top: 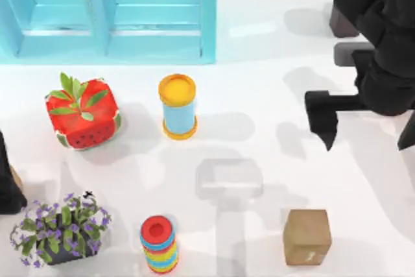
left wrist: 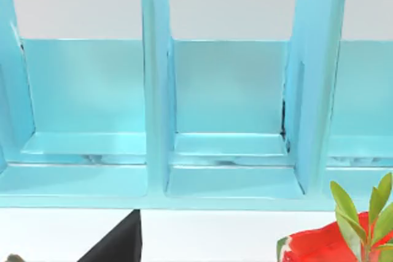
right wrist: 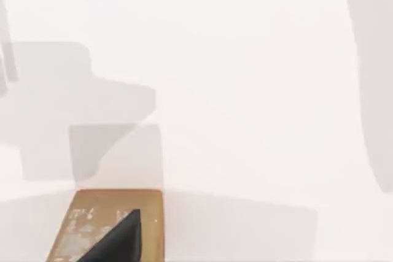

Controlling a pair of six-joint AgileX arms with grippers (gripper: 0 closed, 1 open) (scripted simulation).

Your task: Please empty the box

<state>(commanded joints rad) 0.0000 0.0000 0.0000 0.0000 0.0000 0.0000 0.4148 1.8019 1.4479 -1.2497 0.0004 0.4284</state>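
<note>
A brown cardboard box (top: 307,237) stands near the front of the table, right of centre. Its top looks shut and I see nothing inside it. My right gripper (top: 365,131) hangs above the table behind the box, near the right edge, open with its two black fingers spread wide and nothing between them. In the right wrist view one dark finger (right wrist: 116,240) shows in front of the box (right wrist: 86,225). My left arm (top: 6,183) is parked at the left edge; a dark finger (left wrist: 116,240) shows in its wrist view.
A turquoise shelf unit (top: 110,14) with bare compartments (left wrist: 230,127) stands at the back left. A watermelon-patterned pot (top: 83,115), a blue and yellow canister (top: 177,106), a purple-flowered plant (top: 59,230) and a stack of coloured rings (top: 159,243) are spread over the left half.
</note>
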